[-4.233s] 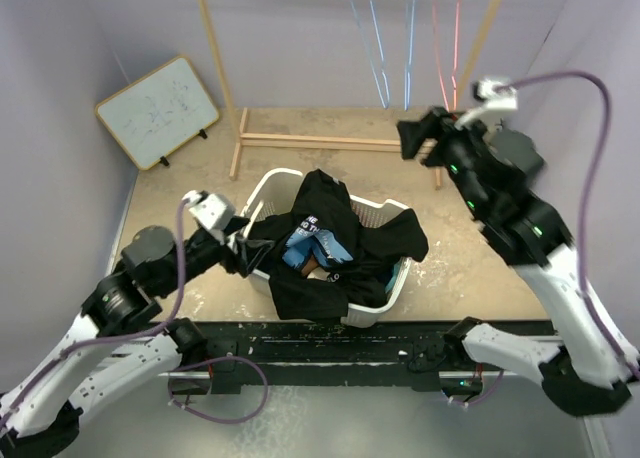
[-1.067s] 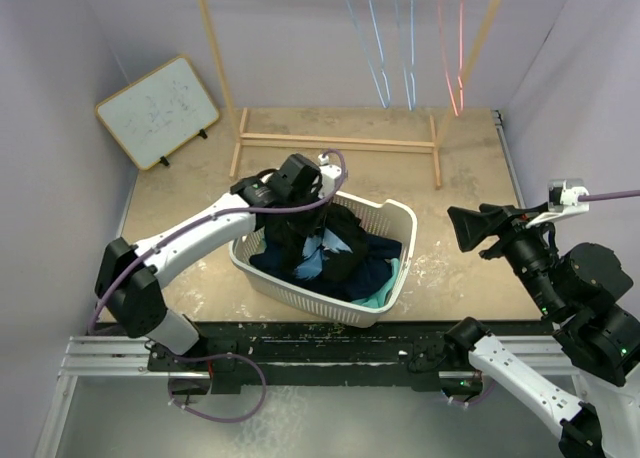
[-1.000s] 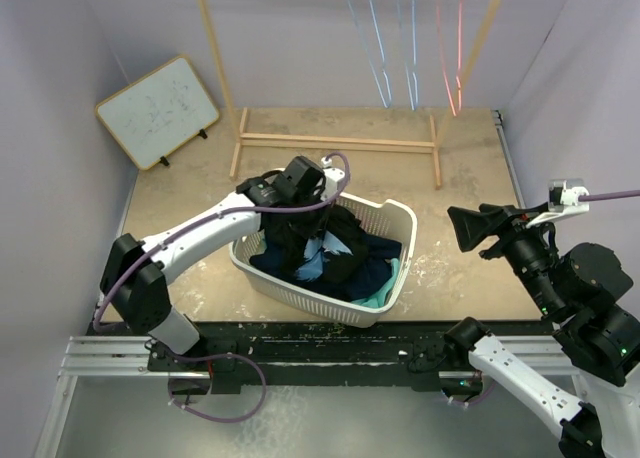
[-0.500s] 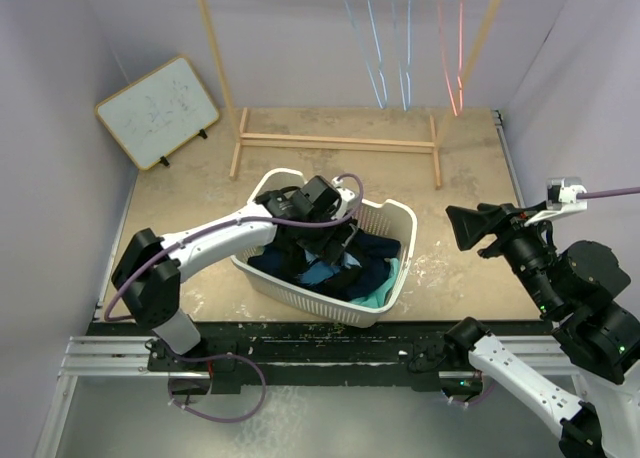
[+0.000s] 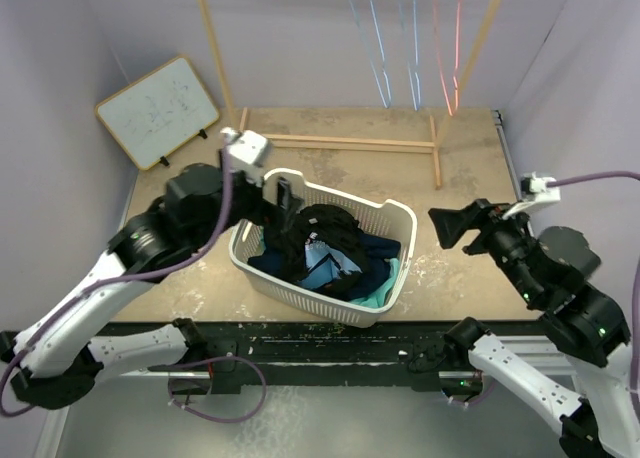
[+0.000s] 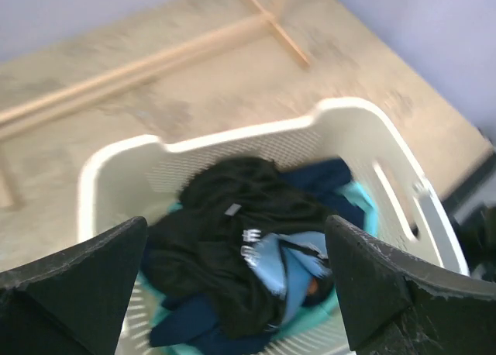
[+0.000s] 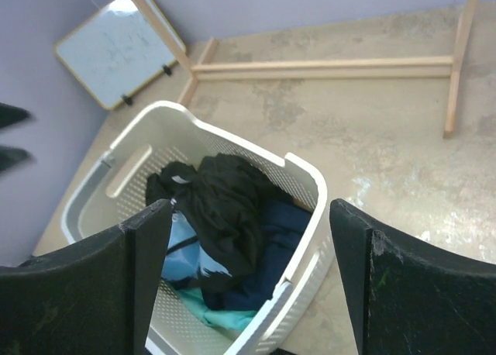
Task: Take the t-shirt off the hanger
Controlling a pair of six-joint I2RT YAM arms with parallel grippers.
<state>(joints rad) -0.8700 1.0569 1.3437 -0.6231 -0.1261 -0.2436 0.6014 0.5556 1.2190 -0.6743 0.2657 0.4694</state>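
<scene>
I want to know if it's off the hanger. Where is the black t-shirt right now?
In the top view the black t-shirt lies crumpled on other clothes inside the white basket, mid-table, in front of the wooden rack.

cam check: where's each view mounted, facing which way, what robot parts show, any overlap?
Top external: above and behind the arm bases, facing down and forward over the white plastic basket and wooden clothes rack; left arm and right arm show.
Left wrist: on the left arm, facing down into the basket; left jaws, open, in the lower corners.
Right wrist: on the right arm, facing down across the basket toward the wood-framed whiteboard; right jaws, open, likewise.
Shared: basket, the black t-shirt in it, rack base.
</scene>
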